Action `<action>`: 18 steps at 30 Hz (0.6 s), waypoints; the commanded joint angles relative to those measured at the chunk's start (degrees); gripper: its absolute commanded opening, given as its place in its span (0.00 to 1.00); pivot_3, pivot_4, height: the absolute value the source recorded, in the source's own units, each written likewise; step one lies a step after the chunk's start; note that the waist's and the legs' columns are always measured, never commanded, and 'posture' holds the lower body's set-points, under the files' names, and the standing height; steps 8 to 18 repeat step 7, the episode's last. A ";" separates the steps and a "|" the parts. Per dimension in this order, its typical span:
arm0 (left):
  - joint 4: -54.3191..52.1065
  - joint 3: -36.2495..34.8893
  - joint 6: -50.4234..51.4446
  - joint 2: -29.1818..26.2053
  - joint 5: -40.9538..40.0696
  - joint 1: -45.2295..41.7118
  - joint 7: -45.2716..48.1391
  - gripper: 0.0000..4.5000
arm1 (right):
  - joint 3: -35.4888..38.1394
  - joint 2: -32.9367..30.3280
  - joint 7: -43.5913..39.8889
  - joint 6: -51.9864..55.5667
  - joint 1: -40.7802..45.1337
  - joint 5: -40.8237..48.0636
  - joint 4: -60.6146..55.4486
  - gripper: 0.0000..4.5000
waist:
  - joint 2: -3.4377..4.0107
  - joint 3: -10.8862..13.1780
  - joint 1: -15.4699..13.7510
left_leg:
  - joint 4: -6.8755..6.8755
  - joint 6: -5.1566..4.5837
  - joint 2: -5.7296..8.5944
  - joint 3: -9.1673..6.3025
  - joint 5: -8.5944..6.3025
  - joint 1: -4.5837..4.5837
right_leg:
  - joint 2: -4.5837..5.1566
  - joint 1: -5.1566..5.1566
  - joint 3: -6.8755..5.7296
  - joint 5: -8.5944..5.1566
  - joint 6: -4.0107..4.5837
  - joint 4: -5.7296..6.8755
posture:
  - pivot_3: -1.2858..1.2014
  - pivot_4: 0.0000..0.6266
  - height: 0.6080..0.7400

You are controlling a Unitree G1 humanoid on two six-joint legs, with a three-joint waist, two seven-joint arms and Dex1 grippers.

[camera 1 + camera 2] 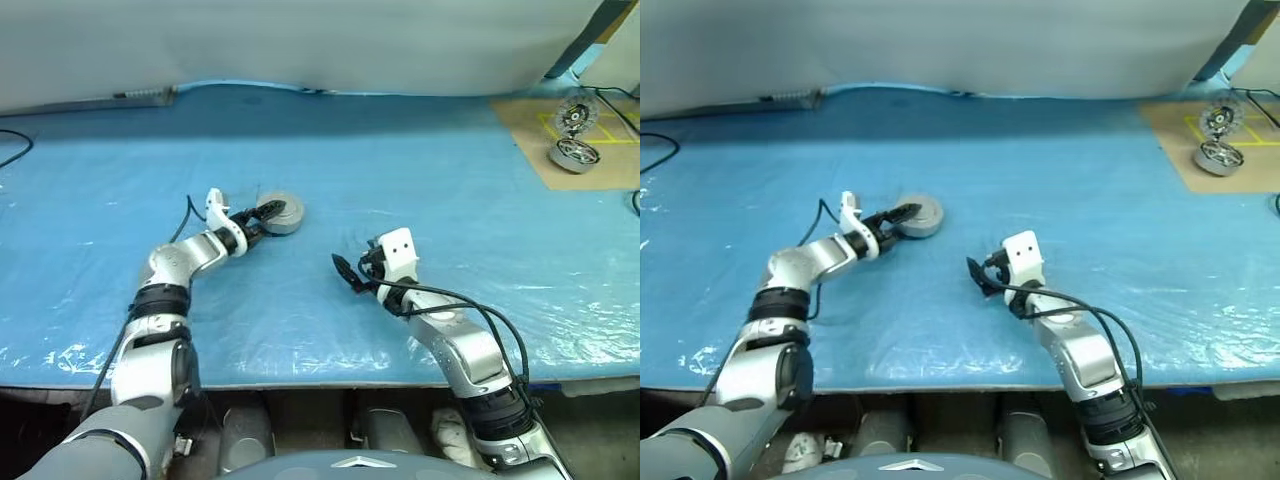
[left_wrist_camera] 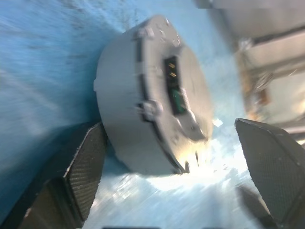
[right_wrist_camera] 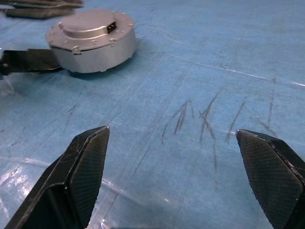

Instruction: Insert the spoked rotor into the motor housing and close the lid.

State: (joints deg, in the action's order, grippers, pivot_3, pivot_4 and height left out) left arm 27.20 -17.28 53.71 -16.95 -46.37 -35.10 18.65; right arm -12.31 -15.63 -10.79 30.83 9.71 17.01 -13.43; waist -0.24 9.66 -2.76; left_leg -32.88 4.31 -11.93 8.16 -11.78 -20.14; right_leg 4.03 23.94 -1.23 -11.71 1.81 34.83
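Housing [image 1: 283,213] on blue table [image 1: 420,180], left of centre, lid [image 3: 90,22] shut on top, dark connector slot in lid face. Left hand [image 1: 258,217] at housing's 9 o'clock side, fingers [image 2: 88,164] spread wide, one pad touching or just beside housing wall, other well off; nothing gripped. Right hand [image 1: 347,272] near table centre, at housing's 4 o'clock, apart from it, fingers [image 3: 86,162] wide, empty, over bare scratched cover. Second motor unit [image 1: 574,154] with shiny spoked wheel [image 1: 576,115] on cardboard mat [image 1: 600,175], far 2 o'clock corner. Rotor not visible.
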 commanded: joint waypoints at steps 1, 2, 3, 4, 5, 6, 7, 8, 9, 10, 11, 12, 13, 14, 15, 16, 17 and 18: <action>-7.67 4.95 2.81 -4.14 6.25 9.01 -0.97 0.99 | 0.90 -0.36 -1.95 0.87 -0.22 -0.37 -2.71 1.00 | 0.09 -0.15 0.42 | 0.05 0.00 0.01 0.02 0.00 0.13 | 0.00 -0.10 0.01 -0.14 -0.18 -0.01 | 0.52 0.24 1.00; -10.80 6.06 2.70 -5.21 6.84 11.20 -0.45 0.99 | 1.06 -0.46 -2.33 1.11 -0.36 -0.44 -2.77 1.00 | 0.13 -0.19 0.51 | 0.06 -0.01 0.01 0.06 0.00 0.19 | 0.00 -0.12 0.05 -0.16 -0.20 -0.02 | 0.52 0.24 1.00; -13.58 7.28 2.18 -6.25 7.66 13.09 0.25 0.99 | 1.21 -0.52 -2.69 1.25 -0.48 -0.54 -2.85 1.00 | 0.18 -0.23 0.54 | 0.09 -0.01 0.01 0.09 0.00 0.23 | 0.00 -0.13 0.08 -0.16 -0.20 -0.02 | 0.52 0.24 1.00; -16.15 8.50 1.19 -7.17 8.57 14.72 1.07 0.99 | 1.34 -0.64 -3.06 1.31 -0.58 -0.65 -2.97 1.00 | 0.21 -0.24 0.58 | 0.11 -0.01 0.01 0.10 -0.01 0.25 | 0.00 -0.13 0.09 -0.17 -0.20 -0.03 | 0.52 0.24 1.00; -19.38 9.96 -1.14 -8.20 9.93 16.69 2.38 0.99 | 1.44 -0.74 -3.52 1.21 -0.80 -0.69 -3.27 1.00 | 0.26 -0.28 0.55 | 0.13 -0.02 0.00 0.13 -0.01 0.25 | 0.00 -0.10 0.11 -0.18 -0.20 -0.04 | 0.52 0.24 1.00; -21.98 11.05 -3.60 -8.85 11.18 18.25 3.54 0.99 | 1.61 -0.78 -4.02 0.94 -1.02 -0.66 -3.56 1.00 | 0.28 -0.29 0.56 | 0.15 -0.02 0.01 0.14 -0.01 0.24 | 0.00 -0.10 0.11 -0.19 -0.20 -0.06 | 0.52 0.24 1.00; -24.54 11.86 -6.90 -9.02 12.41 19.91 4.70 0.99 | 1.85 -0.73 -4.45 0.30 -1.38 -0.64 -3.98 1.00 | 0.28 -0.29 0.56 | 0.17 -0.02 0.01 0.19 -0.01 0.21 | 0.00 -0.04 0.14 -0.19 -0.21 -0.08 | 0.52 0.24 1.00; -24.54 11.86 -6.90 -9.02 12.41 19.91 4.70 0.99 | 1.85 -0.73 -4.45 0.30 -1.38 -0.64 -3.98 1.00 | 0.28 -0.29 0.56 | 0.17 -0.02 0.01 0.19 -0.01 0.21 | 0.00 -0.04 0.14 -0.19 -0.21 -0.08 | 0.52 0.24 1.00; -24.54 11.86 -6.90 -9.02 12.41 19.91 4.70 0.99 | 1.85 -0.73 -4.45 0.30 -1.38 -0.64 -3.98 1.00 | 0.28 -0.29 0.56 | 0.17 -0.02 0.01 0.19 -0.01 0.21 | 0.00 -0.04 0.14 -0.19 -0.21 -0.08 | 0.52 0.24 1.00; -24.54 11.86 -6.90 -9.02 12.41 19.91 4.70 0.99 | 1.85 -0.73 -4.45 0.30 -1.38 -0.64 -3.98 1.00 | 0.28 -0.29 0.56 | 0.17 -0.02 0.01 0.19 -0.01 0.21 | 0.00 -0.04 0.14 -0.19 -0.21 -0.08 | 0.52 0.24 1.00; -24.54 11.86 -6.90 -9.02 12.41 19.91 4.70 0.99 | 1.85 -0.73 -4.45 0.30 -1.38 -0.64 -3.98 1.00 | 0.28 -0.29 0.56 | 0.17 -0.02 0.01 0.19 -0.01 0.21 | 0.00 -0.04 0.14 -0.19 -0.21 -0.08 | 0.52 0.24 1.00; -24.54 11.86 -6.90 -9.02 12.41 19.91 4.70 0.99 | 1.85 -0.73 -4.45 0.30 -1.38 -0.64 -3.98 1.00 | 0.28 -0.29 0.56 | 0.17 -0.02 0.01 0.19 -0.01 0.21 | 0.00 -0.04 0.14 -0.19 -0.21 -0.08 | 0.52 0.24 1.00; -24.54 11.86 -6.90 -9.02 12.41 19.91 4.70 0.99 | 1.85 -0.73 -4.45 0.30 -1.38 -0.64 -3.98 1.00 | 0.28 -0.29 0.56 | 0.17 -0.02 0.01 0.19 -0.01 0.21 | 0.00 -0.04 0.14 -0.19 -0.21 -0.08 | 0.52 0.24 1.00; -24.54 11.86 -6.90 -9.02 12.41 19.91 4.70 0.99 | 1.85 -0.73 -4.45 0.30 -1.38 -0.64 -3.98 1.00 | 0.28 -0.29 0.56 | 0.17 -0.02 0.01 0.19 -0.01 0.21 | 0.00 -0.04 0.14 -0.19 -0.21 -0.08 | 0.52 0.24 1.00; -24.54 11.86 -6.90 -9.02 12.41 19.91 4.70 0.99 | 1.85 -0.73 -4.45 0.30 -1.38 -0.64 -3.98 1.00 | 0.28 -0.29 0.56 | 0.17 -0.02 0.01 0.19 -0.01 0.21 | 0.00 -0.04 0.14 -0.19 -0.21 -0.08 | 0.52 0.24 1.00; -24.54 11.86 -6.90 -9.02 12.41 19.91 4.70 0.99 | 1.85 -0.73 -4.45 0.30 -1.38 -0.64 -3.98 1.00 | 0.28 -0.29 0.56 | 0.17 -0.02 0.01 0.19 -0.01 0.21 | 0.00 -0.04 0.14 -0.19 -0.21 -0.08 | 0.52 0.24 1.00; -24.54 11.86 -6.90 -9.02 12.41 19.91 4.70 0.99 | 1.85 -0.73 -4.45 0.30 -1.38 -0.64 -3.98 1.00 | 0.28 -0.29 0.56 | 0.17 -0.02 0.01 0.19 -0.01 0.21 | 0.00 -0.04 0.14 -0.19 -0.21 -0.08 | 0.52 0.24 1.00; -24.54 11.86 -6.90 -9.02 12.41 19.91 4.70 0.99 | 1.85 -0.73 -4.45 0.30 -1.38 -0.64 -3.98 1.00 | 0.28 -0.29 0.56 | 0.17 -0.02 0.01 0.19 -0.01 0.21 | 0.00 -0.04 0.14 -0.19 -0.21 -0.08 | 0.52 0.24 1.00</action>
